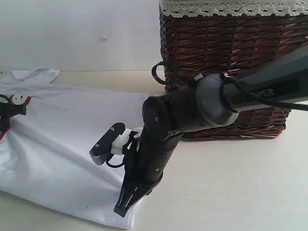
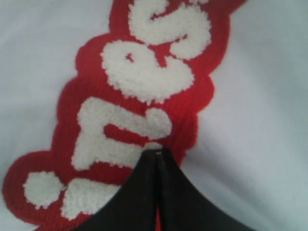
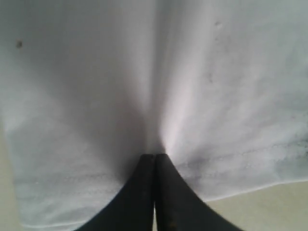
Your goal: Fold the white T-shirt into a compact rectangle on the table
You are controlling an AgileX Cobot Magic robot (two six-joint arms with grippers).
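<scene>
Mostly I see cloth. The white T-shirt (image 1: 62, 144) lies spread on the surface (image 1: 231, 192) at the left of the scene, and the frame edge cuts off its left part. A bunched piece at the far left could be a sleeve or the collar; I cannot tell which.

The right claw (image 3: 155, 156) is down at the shirt's near right corner, just inside the hem. Its jaws are pressed together and the fabric puckers into a ridge running away from the tips, so I read it as pinching the shirt. In the exterior view the arm's own body hides the contact.

The left claw (image 2: 158, 153) is closed too, tips meeting at the edge of the white fuzzy letters (image 2: 144, 96). That view is close and blurred, so I cannot tell whether any cloth is caught there. The lettering is cropped.

On the far right stands a dark brown wicker basket (image 1: 231, 62) with cream lace trim (image 1: 231, 7). The arm hides its lower left part, and its inside is out of view.
</scene>
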